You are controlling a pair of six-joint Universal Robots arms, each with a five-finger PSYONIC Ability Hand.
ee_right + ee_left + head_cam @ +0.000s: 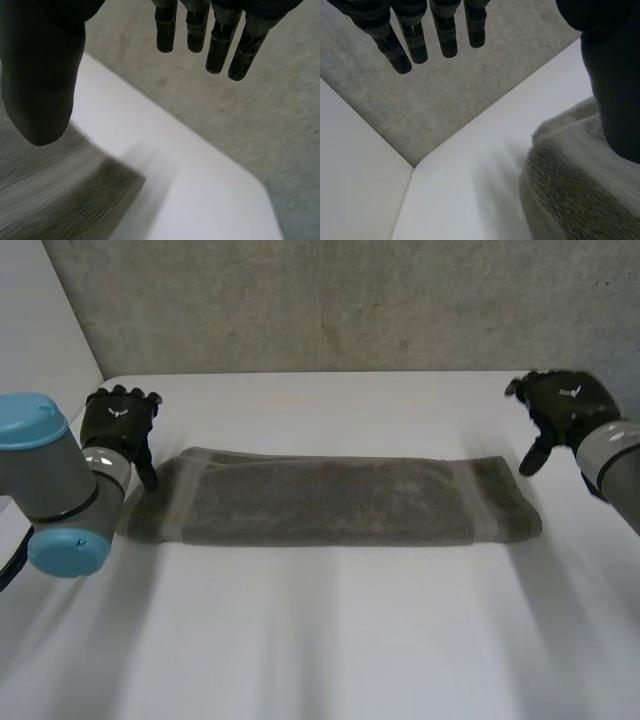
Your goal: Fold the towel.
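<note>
The grey-green terry towel (330, 502), a long strip, lies left-to-right on the white desk (330, 640). The left hand (118, 425), fingers straight and spread, has its thumb at the left end. The right hand (560, 410), likewise spread, hangs just beyond the right end.

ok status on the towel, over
Left hand open at left end of towel. Right hand open at right end. Towel flat, long folded strip. Nothing in the way.

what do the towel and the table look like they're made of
Towel: likely terry cloth, grey-brown and matte; it shows fuzzy pile and flat woven bands near its ends. Table: smooth white top with no grain, perhaps laminate or painted board; unclear which.
</note>
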